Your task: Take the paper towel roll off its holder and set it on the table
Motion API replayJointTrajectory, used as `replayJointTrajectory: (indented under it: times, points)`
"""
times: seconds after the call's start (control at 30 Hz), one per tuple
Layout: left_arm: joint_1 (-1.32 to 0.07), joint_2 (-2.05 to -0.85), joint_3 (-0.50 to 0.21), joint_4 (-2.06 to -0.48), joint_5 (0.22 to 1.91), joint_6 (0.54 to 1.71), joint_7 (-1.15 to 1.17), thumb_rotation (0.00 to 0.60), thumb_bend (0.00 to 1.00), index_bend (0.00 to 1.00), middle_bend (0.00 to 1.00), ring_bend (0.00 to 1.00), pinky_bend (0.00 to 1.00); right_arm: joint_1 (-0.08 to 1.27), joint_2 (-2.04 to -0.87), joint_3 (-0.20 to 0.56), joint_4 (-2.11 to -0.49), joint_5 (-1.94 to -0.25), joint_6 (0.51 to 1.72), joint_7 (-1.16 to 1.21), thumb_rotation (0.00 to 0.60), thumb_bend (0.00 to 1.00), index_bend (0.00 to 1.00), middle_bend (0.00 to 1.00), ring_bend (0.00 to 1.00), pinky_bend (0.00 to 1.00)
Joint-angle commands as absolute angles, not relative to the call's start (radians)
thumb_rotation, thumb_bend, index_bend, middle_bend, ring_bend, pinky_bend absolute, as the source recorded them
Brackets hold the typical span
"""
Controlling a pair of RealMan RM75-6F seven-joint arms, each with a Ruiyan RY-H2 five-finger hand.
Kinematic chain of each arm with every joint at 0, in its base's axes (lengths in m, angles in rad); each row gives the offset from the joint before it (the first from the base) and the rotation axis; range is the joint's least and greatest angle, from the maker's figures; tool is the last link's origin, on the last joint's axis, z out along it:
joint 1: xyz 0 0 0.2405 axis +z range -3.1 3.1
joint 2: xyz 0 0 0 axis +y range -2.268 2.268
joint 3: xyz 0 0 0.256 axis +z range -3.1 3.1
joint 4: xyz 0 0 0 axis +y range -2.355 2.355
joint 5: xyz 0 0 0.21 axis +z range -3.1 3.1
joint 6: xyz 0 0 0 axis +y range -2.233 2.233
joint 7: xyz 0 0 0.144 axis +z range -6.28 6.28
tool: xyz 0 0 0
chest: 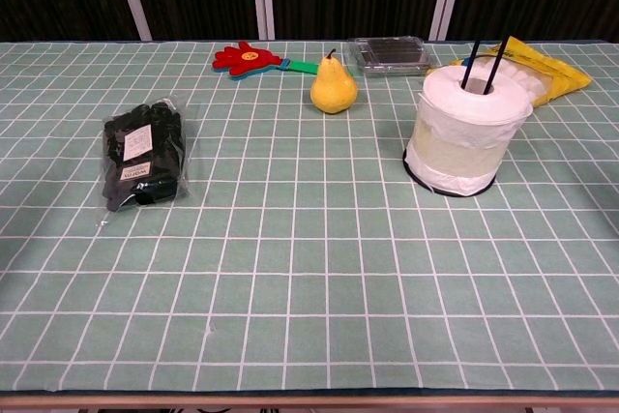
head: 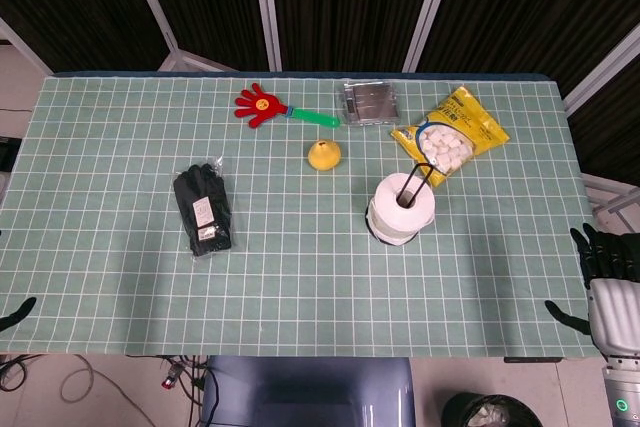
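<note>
Dark curtain panels with pale metal struts stood behind the table (head: pixel 120 127), which wore a green cloth gridded in white. Writing was too small to read: a white label on the bagged black gloves (chest: pixel 142 162) and print on the yellow snack bag (head: pixel 450 135), whose window showed white puffs. A clear lidded box (chest: pixel 391 53) held something dark. The paper towel roll (chest: pixel 470 131) sat upright on its holder (chest: pixel 481 65), two black rods rising through its core, just before the snack bag. A pear (chest: pixel 334 87) and red hand clapper (head: pixel 270 107) lay nearby. The right hand (head: pixel 600 277) hung off the table's right edge, fingers spread, holding nothing; of the left hand (head: pixel 18 311) only a dark tip showed, its state impossible to judge.
</note>
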State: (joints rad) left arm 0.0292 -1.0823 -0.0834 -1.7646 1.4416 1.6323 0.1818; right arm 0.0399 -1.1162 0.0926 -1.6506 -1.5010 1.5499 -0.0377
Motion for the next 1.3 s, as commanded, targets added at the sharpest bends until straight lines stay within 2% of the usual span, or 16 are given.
replayJointTrajectory:
  times: [0.03,0.37,0.43,0.6,0.8,1.1,1.3]
  points:
    - [0.034,-1.081,-0.08,-1.769,1.453,1.642,0.183,0.6,0.12,0.12,0.0,0.0,0.0,0.039,-1.115,0.09,-1.657,-1.504,1.549,-0.029,0.6,0.0,0.0,0.0,0.0,0.0]
    - [0.03,-1.084,-0.08,-1.768,1.445,1.632,0.187,0.6,0.12,0.12,0.0,0.0,0.0,0.039,-1.122,0.092,-1.699,-1.453,1.51,0.047,0.6,0.0,0.0,0.0,0.0,0.0]
    - [0.028,-1.085,-0.079,-1.769,1.442,1.626,0.191,0.6,0.12,0.12,0.0,0.0,0.0,0.047,-1.13,0.099,-1.735,-1.418,1.465,0.161,0.6,0.0,0.0,0.0,0.0,0.0]
    - [0.027,-1.086,-0.082,-1.77,1.437,1.626,0.193,0.6,0.12,0.12,0.0,0.0,0.0,0.13,-1.136,0.154,-1.778,-1.315,1.261,0.483,0.6,0.0,0.0,0.0,0.0,0.0]
    - [0.027,-1.086,-0.084,-1.77,1.432,1.625,0.192,0.6,0.12,0.12,0.0,0.0,0.0,0.227,-1.169,0.227,-1.743,-1.21,1.056,0.731,0.6,0.0,0.0,0.0,0.0,0.0]
    - [0.025,-1.087,-0.084,-1.768,1.429,1.62,0.197,0.6,0.12,0.12,0.0,0.0,0.0,0.305,-1.316,0.272,-1.641,-1.082,0.971,0.73,0.6,0.0,0.0,0.0,0.0,0.0]
    - [0.023,-1.091,-0.085,-1.768,1.425,1.618,0.208,0.6,0.12,0.12,0.0,0.0,0.0,0.338,-1.434,0.29,-1.553,-1.052,0.989,0.694,0.6,0.0,0.0,0.0,0.0,0.0]
